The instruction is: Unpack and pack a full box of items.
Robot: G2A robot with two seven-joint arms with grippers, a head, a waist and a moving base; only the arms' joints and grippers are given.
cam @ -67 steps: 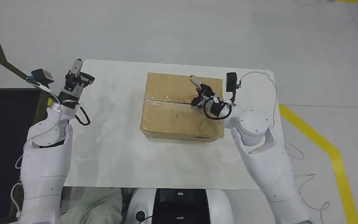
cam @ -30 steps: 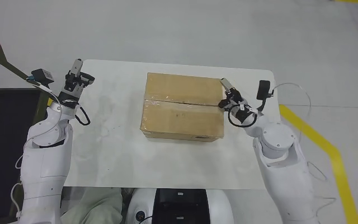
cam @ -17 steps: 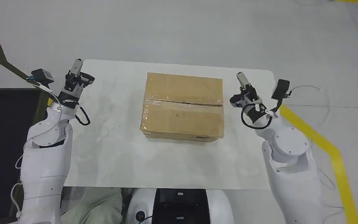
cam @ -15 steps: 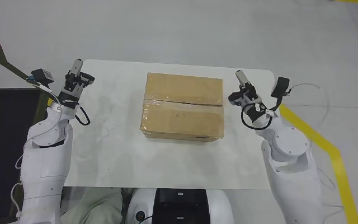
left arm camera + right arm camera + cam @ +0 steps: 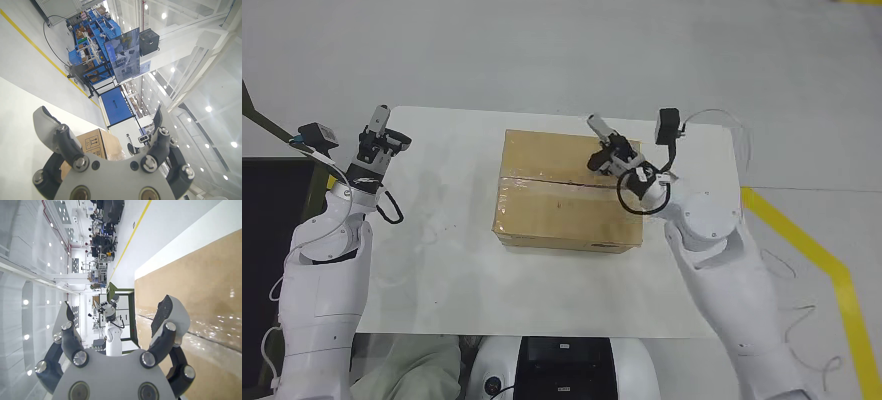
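A closed cardboard box (image 5: 567, 190) with a taped seam across its top stands in the middle of the white table (image 5: 442, 250). My right gripper (image 5: 598, 130) hovers over the box's far right part, open and holding nothing. In the right wrist view the gripper (image 5: 115, 311) has one finger (image 5: 166, 309) above the brown lid (image 5: 198, 285) near the shiny tape. My left gripper (image 5: 378, 120) is raised over the table's far left corner, open and empty. In the left wrist view the left gripper (image 5: 102, 117) points past a corner of the box (image 5: 98, 142).
Bare tabletop lies on the left, right and near sides of the box. A yellow floor line (image 5: 812, 250) runs to the right of the table. A dark panel (image 5: 267, 200) sits off the table's left edge.
My right arm, which had swung off to the right of the box, has come back over the box's far right part. The left arm and the box have not moved.
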